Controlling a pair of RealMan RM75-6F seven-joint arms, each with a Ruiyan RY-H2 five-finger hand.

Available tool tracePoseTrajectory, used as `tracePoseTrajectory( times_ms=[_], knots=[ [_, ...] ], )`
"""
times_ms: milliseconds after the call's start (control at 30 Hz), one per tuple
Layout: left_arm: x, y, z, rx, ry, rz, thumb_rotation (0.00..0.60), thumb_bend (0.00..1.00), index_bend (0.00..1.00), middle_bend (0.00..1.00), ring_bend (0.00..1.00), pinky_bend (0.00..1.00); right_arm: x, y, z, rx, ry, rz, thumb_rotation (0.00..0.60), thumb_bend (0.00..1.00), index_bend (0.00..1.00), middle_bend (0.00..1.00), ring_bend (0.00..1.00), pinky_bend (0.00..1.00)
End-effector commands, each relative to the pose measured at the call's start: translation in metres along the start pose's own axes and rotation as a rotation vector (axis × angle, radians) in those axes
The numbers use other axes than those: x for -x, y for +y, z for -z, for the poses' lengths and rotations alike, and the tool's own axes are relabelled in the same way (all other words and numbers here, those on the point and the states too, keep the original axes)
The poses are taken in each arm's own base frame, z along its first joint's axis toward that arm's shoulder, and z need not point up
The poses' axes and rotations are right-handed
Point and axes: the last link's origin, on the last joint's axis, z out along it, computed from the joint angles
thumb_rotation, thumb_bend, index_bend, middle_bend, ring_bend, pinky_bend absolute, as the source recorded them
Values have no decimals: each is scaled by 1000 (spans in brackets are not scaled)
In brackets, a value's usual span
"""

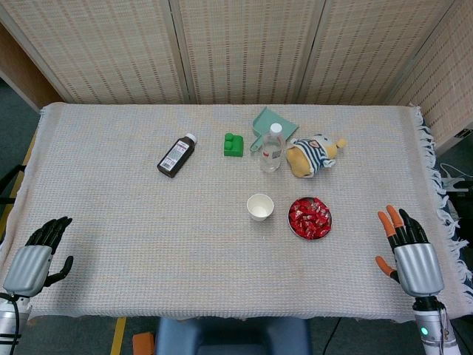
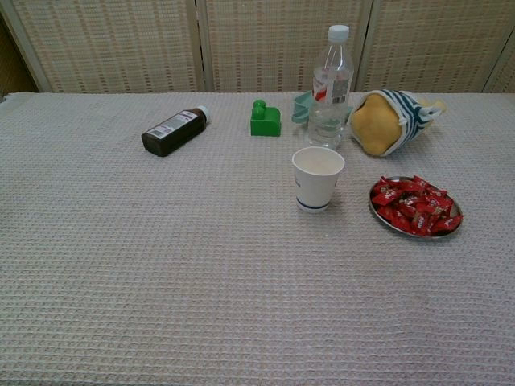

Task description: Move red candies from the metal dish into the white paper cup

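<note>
A round metal dish (image 1: pixel 293 225) (image 2: pixel 378 214) heaped with red candies (image 1: pixel 310 216) (image 2: pixel 414 206) sits right of centre on the cloth. Just to its left stands the white paper cup (image 1: pixel 259 206) (image 2: pixel 317 178), upright, with nothing visible inside it. My right hand (image 1: pixel 408 244) hovers near the front right edge, fingers spread, well to the right of the dish and holding nothing. My left hand (image 1: pixel 38 253) hovers above the front left corner, fingers apart and bare. Neither hand appears in the chest view.
Behind the cup stand a clear water bottle (image 1: pixel 271 148) (image 2: pixel 331 88), a green block (image 1: pixel 233 144) (image 2: pixel 264 119) and a teal dustpan (image 1: pixel 270 123). A striped plush toy (image 1: pixel 312 154) (image 2: pixel 386 121) lies behind the dish. A brown bottle (image 1: pixel 177 155) (image 2: pixel 173 131) lies on its side further left.
</note>
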Motion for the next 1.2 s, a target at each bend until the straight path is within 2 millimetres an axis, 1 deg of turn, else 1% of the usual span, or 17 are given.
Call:
tracePoseTrajectory(
  times_ms=[33,67,133,233,367,433,467,500,567,633,733,767,867,967,1067,1133,1200],
  knots=[
    [0,0,-1,-1,-6,-2,600,453,0,37,48,154,6,-2,-4,-5,-37,39,600,90,0,0,0,171],
    [0,0,-1,-1,-7,3,600,454,0,37,48,154,9,-4,-6,-12,-50,51,600,90,0,0,0,183],
    [0,-2,-3,-4,-9,6,600,454,0,37,48,154,15,-13,-18,-39,-88,63,600,90,0,0,0,209],
    [-1,-3,-3,-7,-12,14,600,454,0,37,48,155,21,-30,-47,-113,-152,110,600,90,0,0,0,231],
    [-3,-6,-2,-13,-4,22,600,454,0,37,48,164,29,-57,-90,-209,-259,202,600,90,0,0,8,309],
    [-4,-7,-2,-18,-1,24,600,453,0,37,48,166,33,-68,-105,-241,-295,234,600,90,0,0,40,347],
    [-5,-8,-2,-21,-1,26,600,453,0,37,48,167,36,-73,-114,-251,-315,251,600,90,0,0,74,376],
    [-5,-9,-2,-24,-1,27,600,454,0,37,48,168,38,-77,-120,-256,-326,263,600,90,0,0,96,393],
    [-5,-10,-1,-27,-3,29,600,454,0,37,48,171,43,-85,-129,-264,-351,280,600,90,0,0,173,459],
    [-5,-11,-1,-30,-5,31,600,454,0,37,48,173,47,-90,-136,-267,-365,297,600,90,0,1,208,494],
    [-6,-12,0,-34,-6,33,600,454,0,38,48,174,55,-97,-143,-269,-398,311,600,93,0,49,267,552],
    [-6,-13,0,-34,-6,35,600,454,0,38,48,174,57,-98,-146,-267,-408,311,600,97,0,70,280,568],
    [-6,-13,1,-33,-4,38,600,454,0,38,48,175,65,-102,-151,-263,-444,307,600,108,0,85,306,600],
    [-7,-13,2,-31,-3,39,600,454,0,38,48,175,69,-104,-154,-260,-464,305,600,110,0,91,317,602],
    [-7,-13,1,-30,0,43,600,454,0,38,48,175,73,-105,-151,-273,-473,333,600,111,0,101,328,602],
    [-7,-13,1,-29,-3,43,600,454,0,38,48,175,75,-107,-151,-278,-475,340,600,111,2,117,334,602],
    [-7,-13,1,-29,-4,43,600,455,0,38,48,175,77,-108,-151,-281,-478,346,600,112,24,148,340,602]
  ],
)
